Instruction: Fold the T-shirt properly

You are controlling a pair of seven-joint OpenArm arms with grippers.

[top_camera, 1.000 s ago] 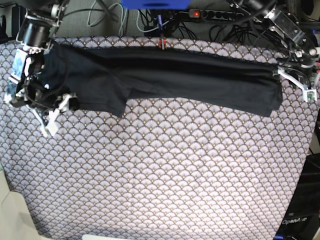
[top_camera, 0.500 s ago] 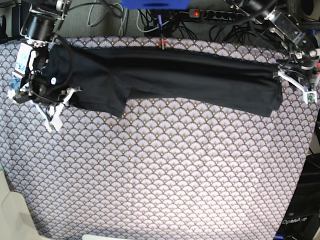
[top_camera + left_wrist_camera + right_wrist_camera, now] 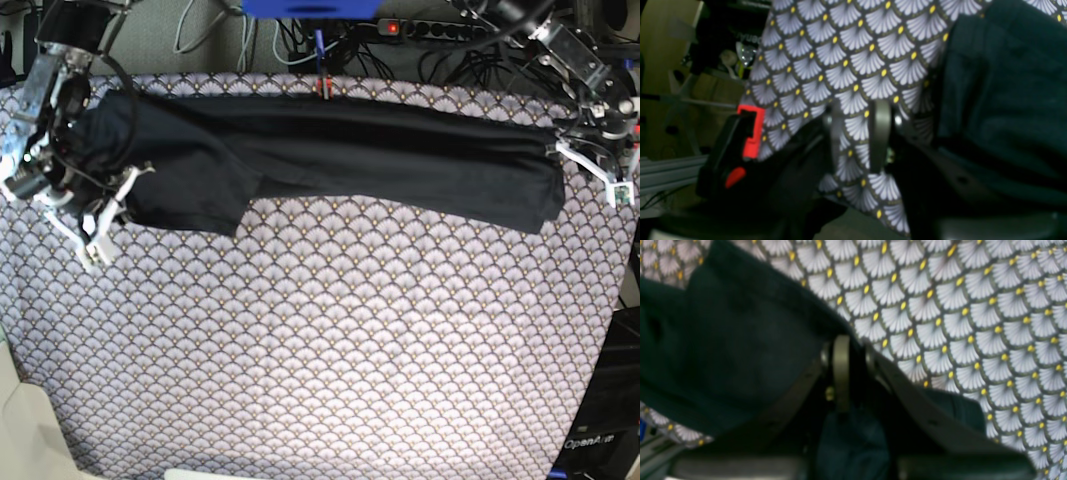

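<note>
The black T-shirt (image 3: 380, 150) lies folded into a long band across the far part of the table, one sleeve hanging towards me at the left. My right gripper (image 3: 100, 220) is at the band's left end. In the right wrist view the gripper (image 3: 855, 353) is shut on a pinch of the T-shirt (image 3: 740, 346). My left gripper (image 3: 585, 160) is at the band's right end by the table edge. In the left wrist view the left gripper (image 3: 858, 133) stands narrowly open with only tablecloth showing in the gap, and the T-shirt (image 3: 1000, 83) lies just beside it.
The scallop-patterned tablecloth (image 3: 320, 350) covers the table. A red clamp (image 3: 324, 88) holds it at the far edge, another red-and-black clamp (image 3: 746, 133) at the side edge. A power strip (image 3: 420, 28) and cables lie behind the table.
My right gripper has risen a little and tilted, while the shirt's left end and sleeve have hardly moved. The left arm has hardly moved.
</note>
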